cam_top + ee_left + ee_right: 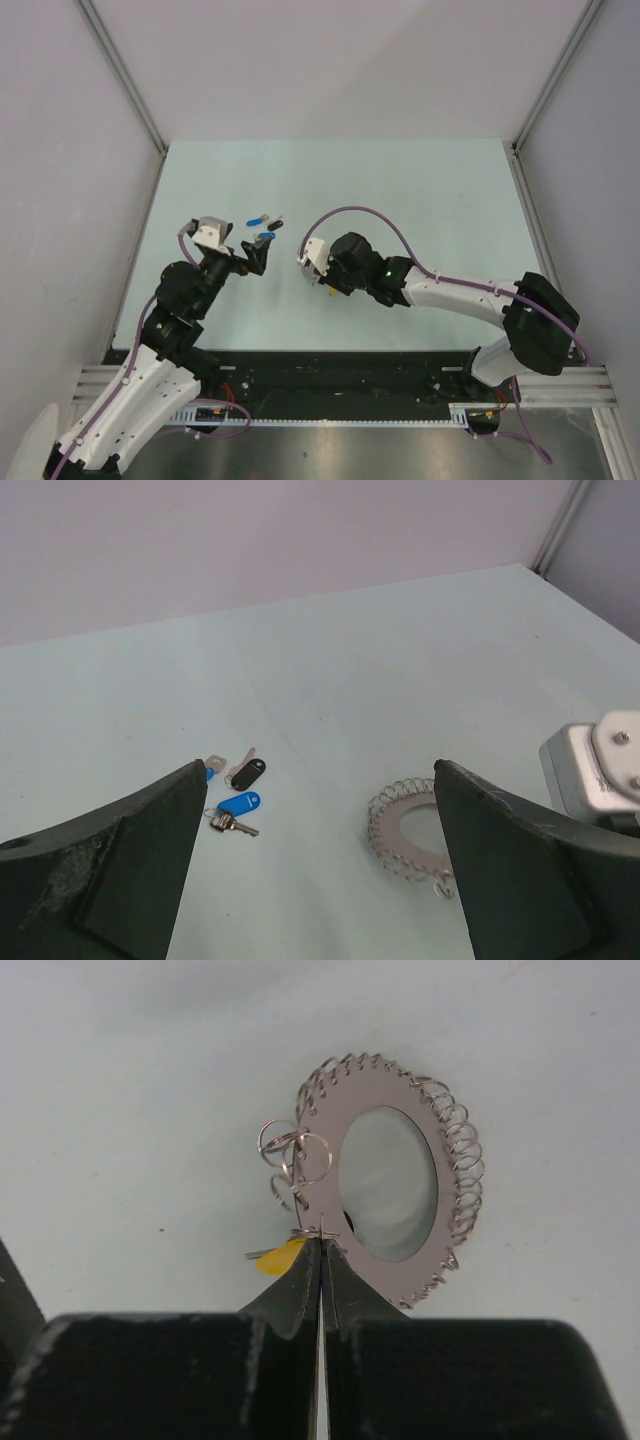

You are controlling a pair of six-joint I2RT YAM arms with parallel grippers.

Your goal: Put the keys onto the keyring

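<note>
The keyring (392, 1182) is a flat silvery disc with a wide hole and a coiled wire edge, held above the table; it also shows in the left wrist view (405, 830). My right gripper (322, 1242) is shut at the disc's near edge, pinching the small wire ring of a yellow key (280, 1258) that pokes out left of the fingers. In the top view the right gripper (316, 272) covers the keyring. A blue key (238, 804), a black key (248, 773) and a second blue one (210, 773) lie together ahead of my open, empty left gripper (318, 780), also seen from above (252, 258).
The loose keys (264, 228) lie just beyond the left gripper. The right wrist's grey camera housing (598, 772) sits at the right edge of the left wrist view. Grey walls with metal rails (130, 85) close in the pale green table (400, 190).
</note>
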